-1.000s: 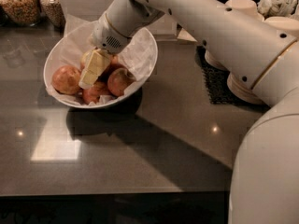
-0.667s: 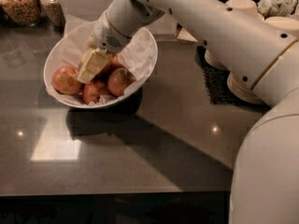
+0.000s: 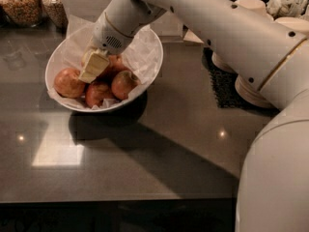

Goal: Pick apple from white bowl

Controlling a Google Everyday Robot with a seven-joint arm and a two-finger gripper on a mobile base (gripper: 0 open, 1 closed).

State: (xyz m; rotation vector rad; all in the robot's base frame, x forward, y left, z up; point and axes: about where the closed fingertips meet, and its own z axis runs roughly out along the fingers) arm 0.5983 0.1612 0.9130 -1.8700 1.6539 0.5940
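Note:
The white bowl [image 3: 149, 57], lined with crinkled white paper, stands on the dark counter at the upper left. It holds several red-orange apples. My gripper [image 3: 98, 70] reaches down into the bowl from the upper right. Its cream fingers [image 3: 93, 67] are closed on the apple [image 3: 116, 63], which sits a little above the others at the bowl's middle. Three more apples lie below it: one at the left [image 3: 67, 82], one at the front [image 3: 97, 94], one at the right [image 3: 124, 83]. My arm hides the back of the bowl.
Two glass jars of snacks [image 3: 20, 4] stand at the back left. Stacked beige disposable bowls [image 3: 248, 88] sit on a black mat [image 3: 223, 83] to the right. The counter's front edge [image 3: 120, 198] runs across the bottom.
The gripper has closed within the bowl, and an apple now shows between its fingers above the other three.

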